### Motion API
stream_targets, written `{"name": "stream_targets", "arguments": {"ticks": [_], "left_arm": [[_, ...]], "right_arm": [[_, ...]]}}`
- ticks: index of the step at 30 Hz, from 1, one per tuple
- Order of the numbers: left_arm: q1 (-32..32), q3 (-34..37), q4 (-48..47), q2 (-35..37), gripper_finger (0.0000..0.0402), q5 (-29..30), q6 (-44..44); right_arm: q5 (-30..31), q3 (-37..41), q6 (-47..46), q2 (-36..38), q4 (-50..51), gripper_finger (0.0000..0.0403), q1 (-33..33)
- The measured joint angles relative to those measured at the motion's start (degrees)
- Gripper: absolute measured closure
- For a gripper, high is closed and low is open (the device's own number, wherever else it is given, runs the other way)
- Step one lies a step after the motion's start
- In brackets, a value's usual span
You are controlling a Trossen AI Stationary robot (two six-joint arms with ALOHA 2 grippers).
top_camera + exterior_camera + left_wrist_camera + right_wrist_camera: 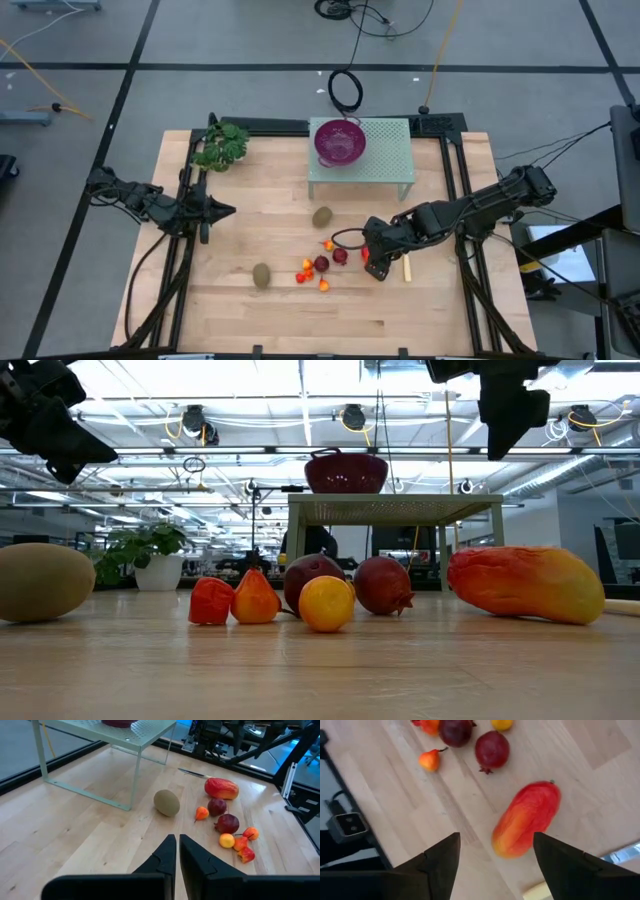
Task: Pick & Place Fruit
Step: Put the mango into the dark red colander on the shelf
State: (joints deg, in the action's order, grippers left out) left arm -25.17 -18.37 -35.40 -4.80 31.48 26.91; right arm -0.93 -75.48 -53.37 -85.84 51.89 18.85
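The fruit lies loose on the wooden table. An elongated orange-red fruit (527, 817) rests on its side right under my right gripper (495, 855), which hangs open well above it (510, 410). Two dark red round fruits (322, 264) (340, 256) and several tiny orange-red ones (305, 270) lie just left of it. One kiwi (322, 216) lies nearer the rack, another (262, 275) toward the near left. My left gripper (177, 852) waits shut at the table's left (225, 210), clear of everything.
A purple bowl (340, 140) stands on a pale green perforated rack (385, 165) at the far middle. A green leafy bunch (222, 148) lies at the far left. A yellow-handled knife (407, 268) lies beside the right gripper. Bare wood shows along the near edge.
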Motion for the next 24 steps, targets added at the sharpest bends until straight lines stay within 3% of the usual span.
{"name": "stream_targets", "arguments": {"ticks": [8,18,24], "left_arm": [[0.0,0.0,0.0,0.0,0.038,-0.02,0.19],[0.02,0.0,0.0,0.0,0.038,-0.02,0.21],[0.02,0.0,0.0,0.0,0.038,-0.09,0.25]], "right_arm": [[-0.63,0.0,1.5,0.0,-0.6,0.0137,0.0],[2.42,0.0,0.66,-1.63,0.63,0.0014,-0.02],[2.62,0.0,0.67,-2.0,0.19,0.001,-0.02]]}}
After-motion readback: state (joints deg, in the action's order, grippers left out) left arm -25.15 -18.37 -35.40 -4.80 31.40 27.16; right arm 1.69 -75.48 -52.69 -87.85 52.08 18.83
